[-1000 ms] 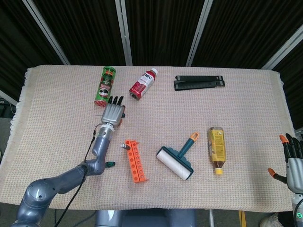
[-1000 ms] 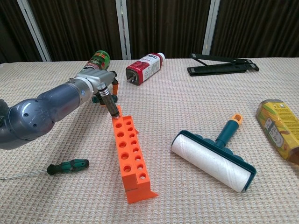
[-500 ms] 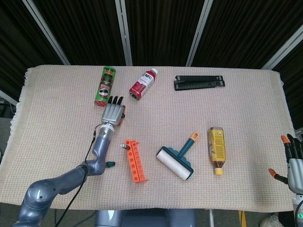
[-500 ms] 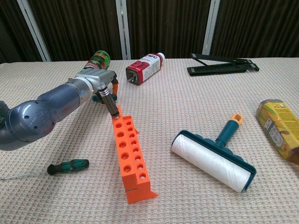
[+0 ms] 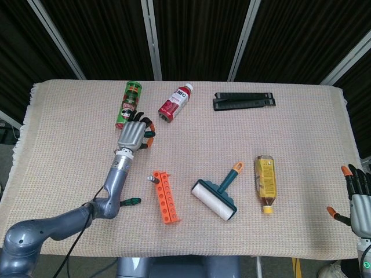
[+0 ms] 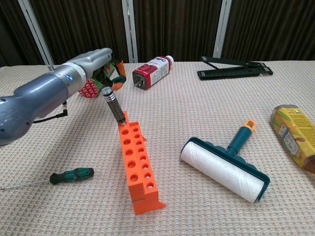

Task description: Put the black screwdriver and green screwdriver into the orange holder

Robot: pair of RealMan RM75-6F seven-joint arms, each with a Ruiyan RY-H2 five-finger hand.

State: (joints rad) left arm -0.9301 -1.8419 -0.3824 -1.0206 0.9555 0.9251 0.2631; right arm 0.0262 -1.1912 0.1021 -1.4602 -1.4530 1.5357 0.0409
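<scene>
The orange holder (image 5: 166, 197) (image 6: 138, 164) lies in the middle of the cloth. The black screwdriver (image 5: 152, 179) (image 6: 114, 104) stands tilted in a hole at the holder's far end, with nothing touching it. The green screwdriver (image 5: 131, 202) (image 6: 71, 175) lies flat on the cloth left of the holder, partly hidden by my left forearm in the head view. My left hand (image 5: 133, 134) (image 6: 98, 63) hovers behind and left of the black screwdriver, holding a second green screwdriver. My right hand (image 5: 356, 197) is open at the table's right front corner, far from everything.
A green can (image 5: 128, 104) lies just behind my left hand, a red bottle (image 5: 175, 103) (image 6: 151, 72) beside it. A black rack (image 5: 243, 101) lies at the back. A lint roller (image 5: 217, 194) (image 6: 224, 167) and a yellow bottle (image 5: 266, 182) (image 6: 294, 135) lie right of the holder.
My left hand has grasped a second green screwdriver and lifted it off the cloth. The black screwdriver stays standing in the holder. The right hand is still.
</scene>
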